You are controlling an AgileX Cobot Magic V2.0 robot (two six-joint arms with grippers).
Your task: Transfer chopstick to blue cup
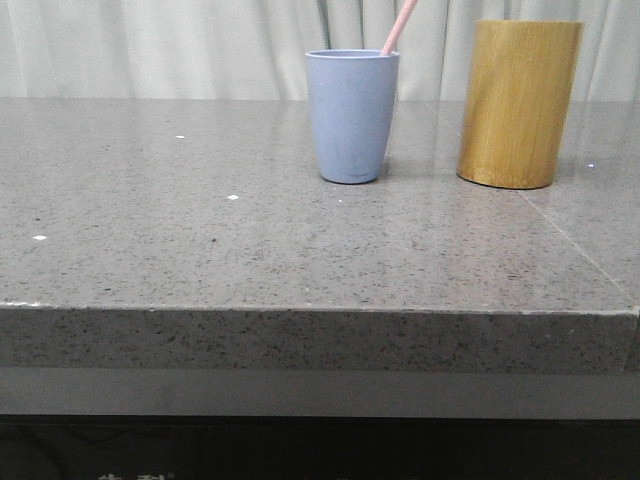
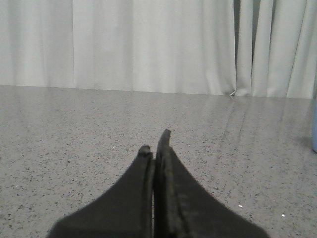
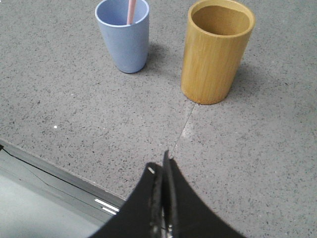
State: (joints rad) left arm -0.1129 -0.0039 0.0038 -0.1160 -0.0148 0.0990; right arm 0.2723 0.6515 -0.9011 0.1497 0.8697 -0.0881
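The blue cup (image 1: 351,115) stands upright at the back middle of the grey stone table, and it also shows in the right wrist view (image 3: 124,34). A pale pink chopstick (image 1: 399,27) leans out of it to the right; its end shows inside the cup in the right wrist view (image 3: 132,11). My left gripper (image 2: 155,144) is shut and empty, low over bare table, with a sliver of the cup at the edge of its view. My right gripper (image 3: 159,162) is shut and empty, above the table near its front edge, well short of both cups.
A taller yellow-brown bamboo cylinder (image 1: 519,103) stands right of the blue cup; it looks empty in the right wrist view (image 3: 216,49). White curtains hang behind the table. The table's front edge (image 1: 320,308) runs across the front view. Neither arm shows in the front view.
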